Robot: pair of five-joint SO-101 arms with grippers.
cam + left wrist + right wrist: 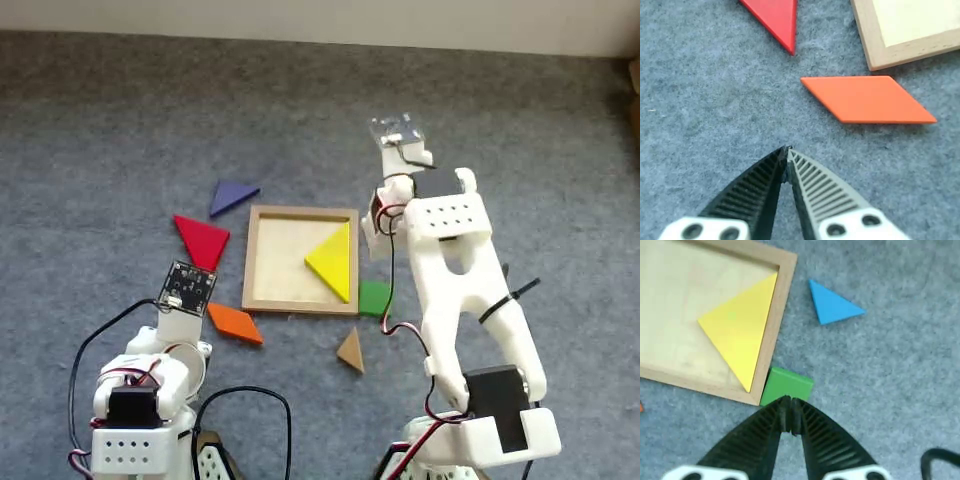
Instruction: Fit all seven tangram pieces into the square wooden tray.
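A grey, felt-like tabletop (120, 120) carries everything. The square wooden tray (300, 211) lies near the middle, with the large yellow triangle (336, 262) inside it, its long side along the wall nearest the right arm. The other tangram pieces lie outside the tray. The green square (375, 298) sits just beside the tray's near corner on the right arm's side, and the small tan triangle (351, 350) is a little nearer the arms. The orange parallelogram (235, 323) lies by the opposite near corner. The large red triangle (202, 240) is beside the tray's far-side wall from the yellow piece, and a violet triangle (232, 196) lies beyond it. A light blue triangle (832, 306) rests on the felt past the green square.

The left tool (787, 152) is pinched closed and empty, pointing at bare felt short of the orange parallelogram. The right tool (790, 412) is likewise closed and empty, its tips at the green square's near edge.
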